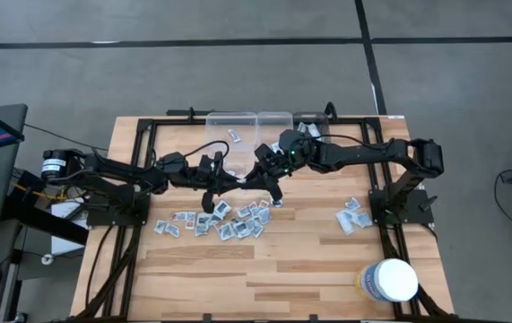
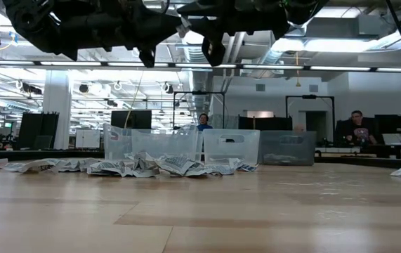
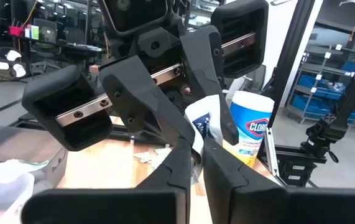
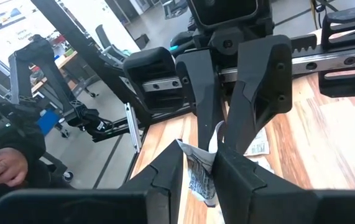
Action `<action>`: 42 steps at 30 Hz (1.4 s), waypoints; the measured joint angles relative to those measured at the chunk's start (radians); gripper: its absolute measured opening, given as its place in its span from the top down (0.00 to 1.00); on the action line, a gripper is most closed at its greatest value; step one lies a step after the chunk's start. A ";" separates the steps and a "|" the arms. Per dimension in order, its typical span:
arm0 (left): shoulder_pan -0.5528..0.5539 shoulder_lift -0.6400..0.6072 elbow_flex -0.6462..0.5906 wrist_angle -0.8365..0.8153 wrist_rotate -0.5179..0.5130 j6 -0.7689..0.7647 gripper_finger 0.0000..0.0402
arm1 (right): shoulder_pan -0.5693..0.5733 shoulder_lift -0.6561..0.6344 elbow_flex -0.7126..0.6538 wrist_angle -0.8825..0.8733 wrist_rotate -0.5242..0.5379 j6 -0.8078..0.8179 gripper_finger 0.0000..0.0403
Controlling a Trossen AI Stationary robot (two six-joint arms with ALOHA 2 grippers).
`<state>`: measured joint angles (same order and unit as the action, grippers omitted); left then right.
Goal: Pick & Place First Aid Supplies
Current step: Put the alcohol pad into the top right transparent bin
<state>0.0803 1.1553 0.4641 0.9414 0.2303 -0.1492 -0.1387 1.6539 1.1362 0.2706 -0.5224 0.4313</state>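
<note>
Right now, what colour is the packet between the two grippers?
White with dark blue print; the packet shows best in the right wrist view.

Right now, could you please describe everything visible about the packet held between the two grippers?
The packet is a small, flat, crinkled white wrapper with dark print. It hangs in the air above the table, pinched at once by the left gripper and the right gripper, whose fingers meet on it, over the scattered packets.

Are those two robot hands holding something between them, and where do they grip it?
Yes: one small white packet, pinched by both the left hand and right hand, at opposite edges.
</note>
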 joint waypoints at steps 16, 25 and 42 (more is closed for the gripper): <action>0.000 0.004 0.000 -0.036 -0.009 0.011 0.97 | 0.001 0.000 0.007 -0.152 0.042 -0.076 0.81; -0.001 0.003 0.000 -0.052 0.014 0.018 0.97 | 0.016 0.001 0.002 -0.157 0.024 -0.087 0.80; 0.001 0.000 -0.001 -0.068 -0.007 0.014 0.98 | 0.029 0.000 0.002 -0.186 0.171 -0.202 0.44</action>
<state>0.0811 1.1549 0.4629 0.8732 0.2230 -0.1352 -0.1098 1.6535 1.1378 0.0843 -0.3518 0.2297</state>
